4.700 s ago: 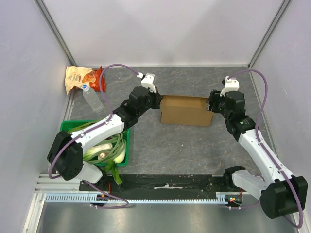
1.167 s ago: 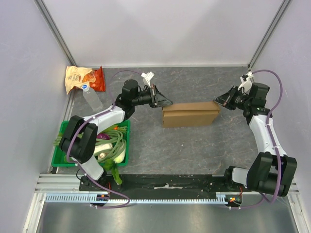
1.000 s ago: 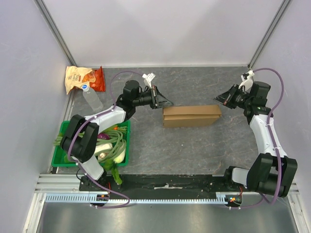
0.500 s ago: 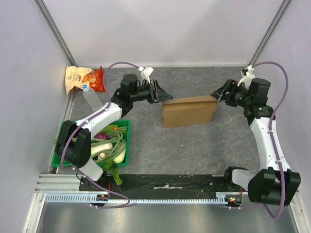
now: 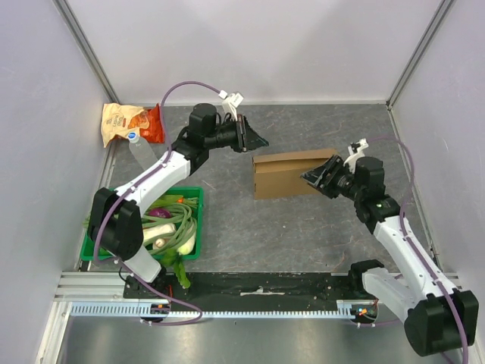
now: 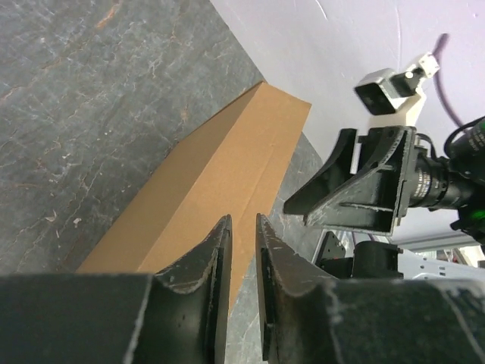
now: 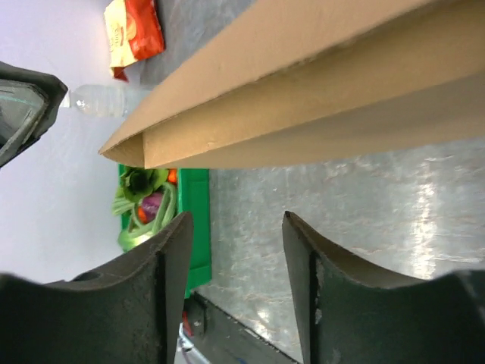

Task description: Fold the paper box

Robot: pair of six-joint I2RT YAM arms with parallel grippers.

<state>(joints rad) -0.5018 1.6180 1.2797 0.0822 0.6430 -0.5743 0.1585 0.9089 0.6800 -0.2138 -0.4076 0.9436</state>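
Grey mottled worktop, pale walls on three sides. Near left: green crate of vegetables. Right fingers swung in from the far right within the last half second, now low at the near right end of the box; spread apart, clamped on nothing, cardboard edge just past the tips. Box mid-worktop, lid folded over but not shut, broad face toward the overhead camera; flat or propped, cannot tell. Left fingers drawn back off the box's left end, all but together, only a slit between, nothing held. Far left: bottle, snack bag. Judged: box released by both arms, fresh approach from the right; a seam shows at the corner, closing likely unfinished.
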